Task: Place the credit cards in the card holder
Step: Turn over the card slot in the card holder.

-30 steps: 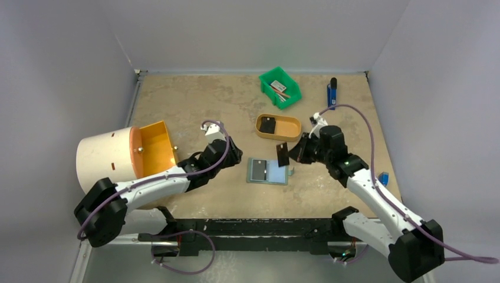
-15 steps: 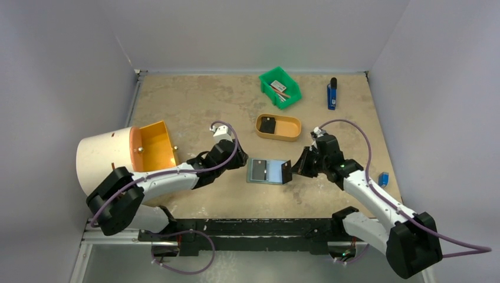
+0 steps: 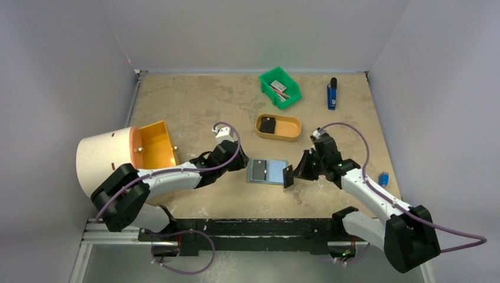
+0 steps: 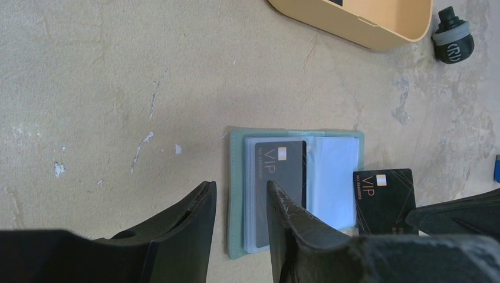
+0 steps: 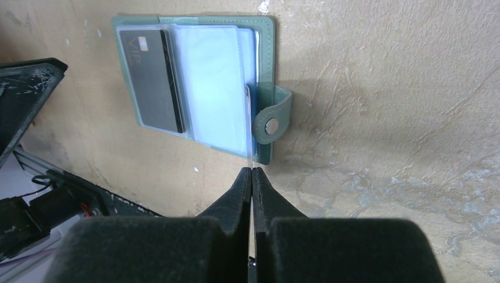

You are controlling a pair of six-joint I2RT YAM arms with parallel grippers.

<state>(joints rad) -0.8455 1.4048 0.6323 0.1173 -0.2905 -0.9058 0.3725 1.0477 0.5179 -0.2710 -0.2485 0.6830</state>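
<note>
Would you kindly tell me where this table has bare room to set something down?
Bare tabletop lies far left, between back wall, green bin and orange-lined drum, and in the near strip before the card holder. The middle is crowded: left gripper and right gripper, gripping a credit card, flank the holder below the tan tray.

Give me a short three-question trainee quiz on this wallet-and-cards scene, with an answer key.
1. True or false: the right gripper is shut on a black card.
2. Where does a spare card lie? A) green bin B) tan tray C) white drum
3. How many cards sit inside the pockets of the wallet?
Key: 1 true; 2 B; 3 one, the pocketed card.
</note>
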